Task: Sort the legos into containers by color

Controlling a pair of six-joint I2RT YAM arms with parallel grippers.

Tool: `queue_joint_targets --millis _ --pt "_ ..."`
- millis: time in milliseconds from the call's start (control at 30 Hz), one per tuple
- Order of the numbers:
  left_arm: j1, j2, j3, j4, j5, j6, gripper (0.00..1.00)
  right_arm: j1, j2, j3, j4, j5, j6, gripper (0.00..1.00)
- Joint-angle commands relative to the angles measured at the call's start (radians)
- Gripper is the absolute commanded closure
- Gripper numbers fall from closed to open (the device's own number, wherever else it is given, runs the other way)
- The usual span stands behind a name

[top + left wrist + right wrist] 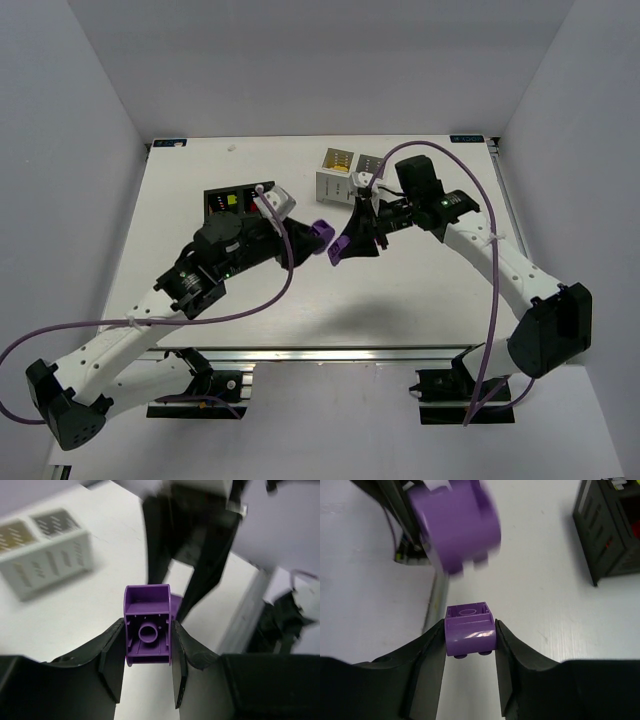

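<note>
Gripping, left gripper (pixel 148 645): jaws clamped on the flanks of the left brick (pixel 147 605), a purple one with its hollow underside toward the wrist, lifted off the table (pixel 430 290) at mid-field.
Right gripper (pixel 470 637): same story, jaws pinched on the right brick (pixel 470 625), also purple, studs pointing down.
Gap: tight! The 2 grippers are nose to nose, the left brick hanging just beside and above the right one. I can't tell whether anything is touching.
Risk 1: a bump. If either arm pushes forward, brick meets brick or finger, and a side pinch like this could let 1 twist loose and drop.
Risk 2: both arms carry purple, so both will probably want the same cell and could crowd each other again.
Black box (pixel 236 200): just behind the left arm, with red and green showing inside. A swing that way could clip its wall.
White box (pixel 340 172): farthest back, with yellow in 1 cell. The other cell looks dark and I can't make out its contents. A hurried release could put purple in the wrong cell.
</note>
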Motion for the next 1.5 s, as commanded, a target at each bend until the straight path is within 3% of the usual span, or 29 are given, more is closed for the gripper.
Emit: queue_joint_targets --millis 0,200,433,700,833,1000,1267,1300,1333,1367,1433,1467 --pt "0.013 -0.043 0.103 0.006 -0.199 0.038 1.0 -0.024 0.034 0.004 -0.044 0.132 -0.048 1.0" --pt "0.013 -0.083 0.122 -0.022 -0.389 0.099 1.0 -0.064 0.058 0.019 -0.058 0.161 -0.049 1.0" --pt "0.013 -0.132 0.067 -0.081 -0.428 0.14 1.0 -0.132 0.07 0.076 0.178 0.557 0.131 1.0" --pt "-0.002 -0.245 -0.09 -0.069 -0.46 0.162 1.0 -0.168 0.199 0.246 0.29 0.791 0.25 1.0" --pt "0.009 -0.311 -0.136 -0.046 -0.438 0.151 1.0 -0.179 0.345 0.378 0.27 0.904 0.302 1.0" --pt "0.009 -0.322 -0.151 -0.045 -0.421 0.142 1.0 -0.19 0.471 0.487 0.284 1.006 0.354 1.0" --pt "0.009 -0.319 -0.158 -0.04 -0.414 0.139 1.0 -0.219 0.572 0.527 0.256 0.972 0.372 1.0" --pt "0.009 -0.316 -0.158 -0.038 -0.394 0.14 1.0 -0.219 0.586 0.533 0.249 0.968 0.372 0.99" --pt "0.009 -0.313 -0.158 -0.038 -0.386 0.139 1.0 -0.224 0.592 0.541 0.229 0.955 0.372 0.88" --pt "0.009 -0.312 -0.159 -0.038 -0.379 0.139 1.0 -0.225 0.601 0.565 0.22 0.949 0.371 0.67" --pt "0.009 -0.309 -0.164 -0.029 -0.348 0.139 1.0 -0.231 0.606 0.578 0.2 0.926 0.372 0.57" --pt "0.009 -0.309 -0.165 -0.028 -0.334 0.137 1.0 -0.233 0.6 0.573 0.201 0.923 0.372 0.44"
